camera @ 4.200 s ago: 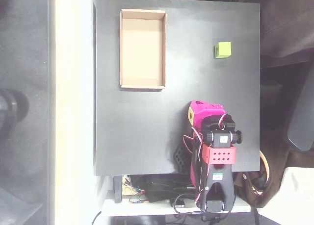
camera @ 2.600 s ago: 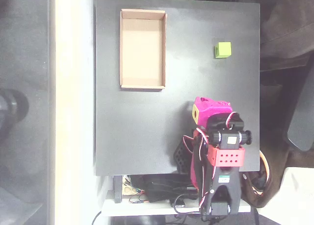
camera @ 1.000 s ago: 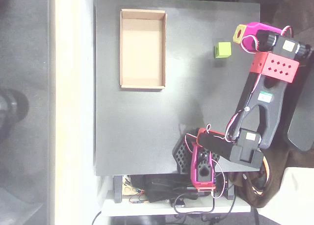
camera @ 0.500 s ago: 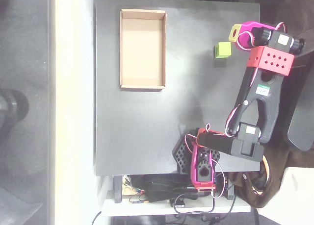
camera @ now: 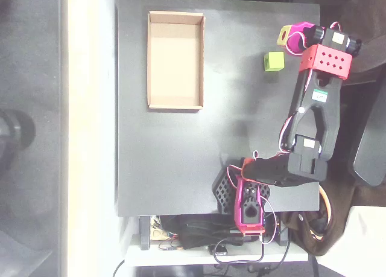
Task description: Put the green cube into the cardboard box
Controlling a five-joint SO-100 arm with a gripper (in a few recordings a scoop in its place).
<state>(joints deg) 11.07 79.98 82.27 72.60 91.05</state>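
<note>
Overhead view. A dark square tabletop carries the scene, bordered on its left by a pale strip and on its right by a shadowed area with a dark rounded object at the picture's right edge.

The cardboard box lies in the upper left quarter of the tabletop, long axis running top to bottom, its open side facing the camera. Its top wall sits near the tabletop's upper edge and its left wall stands a short way in from the tabletop's left edge. The floor of the box is bare.

The green cube rests flat on the tabletop in the upper right quarter, well apart from the box, with open dark surface between the two and below the cube.

The arm rises from its base at the lower edge of the tabletop and reaches along the right side; its red perforated wrist block overhangs the right edge.

The magenta gripper, with its yellow patch facing left, hangs just above and to the right of the cube in the picture, near the tabletop's upper right corner. It holds nothing; a narrow strip of tabletop shows between it and the cube. How far its jaws are parted cannot be told from this angle.
</note>
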